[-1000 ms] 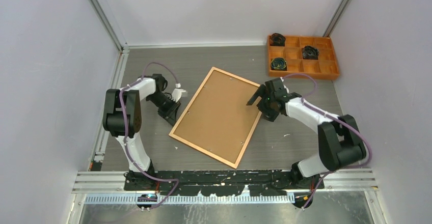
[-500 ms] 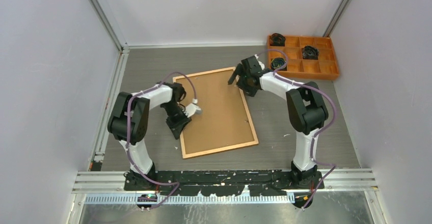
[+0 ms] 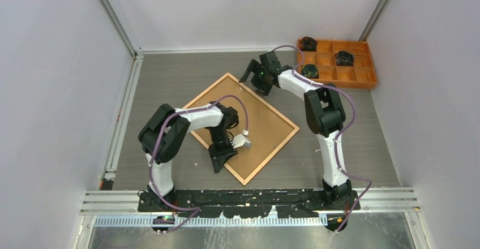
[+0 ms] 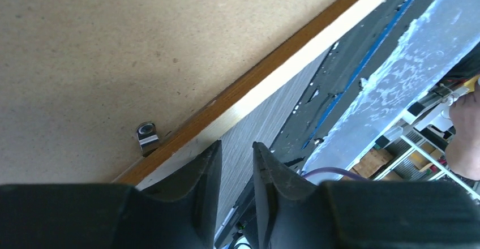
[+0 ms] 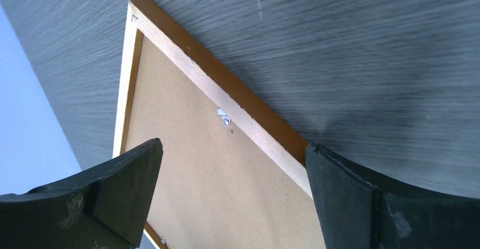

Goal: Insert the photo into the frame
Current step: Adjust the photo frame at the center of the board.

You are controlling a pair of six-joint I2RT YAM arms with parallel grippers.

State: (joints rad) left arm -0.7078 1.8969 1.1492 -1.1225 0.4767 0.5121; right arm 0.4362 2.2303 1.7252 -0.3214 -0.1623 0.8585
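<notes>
The frame (image 3: 272, 155) lies face down and skewed on the table, with the plain brown backing board (image 3: 255, 113) filling it. The photo is hidden. My left gripper (image 3: 218, 161) is at the frame's near-left edge. In the left wrist view (image 4: 235, 153) its fingers stand a narrow gap apart with nothing between them, one over the frame's rim (image 4: 271, 73) near a metal clip (image 4: 147, 136). My right gripper (image 3: 249, 78) is wide open and empty by the far corner. In the right wrist view (image 5: 233, 147) it hovers over the frame's rim (image 5: 238, 104).
An orange compartment tray (image 3: 337, 62) holding dark coiled items stands at the back right. White walls close in the left, right and back. A black rail (image 3: 249, 195) with the arm bases runs along the near edge.
The frame has turned on the table, its corner now pointing away. My left gripper moved right and nearer, along the near-left edge. My right gripper moved left and away to the far corner.
</notes>
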